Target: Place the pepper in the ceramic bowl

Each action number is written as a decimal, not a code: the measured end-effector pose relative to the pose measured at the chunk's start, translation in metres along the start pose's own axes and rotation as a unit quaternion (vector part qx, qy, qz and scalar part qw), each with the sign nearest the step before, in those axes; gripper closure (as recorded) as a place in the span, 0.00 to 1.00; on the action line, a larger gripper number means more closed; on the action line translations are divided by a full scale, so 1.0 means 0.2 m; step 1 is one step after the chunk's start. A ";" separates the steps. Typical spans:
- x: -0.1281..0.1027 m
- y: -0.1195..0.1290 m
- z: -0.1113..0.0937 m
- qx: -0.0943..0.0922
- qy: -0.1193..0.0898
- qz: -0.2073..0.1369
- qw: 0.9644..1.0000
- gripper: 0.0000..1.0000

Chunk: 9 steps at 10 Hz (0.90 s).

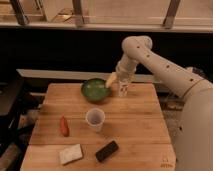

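Green and glossy, the ceramic bowl sits just beside the pincer, high over the desk's far edge; apart or together, I cannot tell. The pepper lies well apart from the pincer, left of the white cup.

readable text: none | small dark mark: on the worktop, well apart from the ceramic bowl, toward the near right corner, too blurred to read | hand: just right of the ceramic bowl, bears nothing legible
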 end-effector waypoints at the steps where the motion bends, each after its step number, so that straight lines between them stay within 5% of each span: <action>1: -0.01 0.09 0.01 -0.001 0.000 -0.021 1.000 0.20; 3: -0.01 0.38 0.10 -0.013 0.014 -0.084 0.996 0.20; 5: 0.08 0.67 0.19 -0.043 0.041 -0.157 0.986 0.20; 9: 0.10 0.69 0.19 -0.045 0.047 -0.164 0.984 0.20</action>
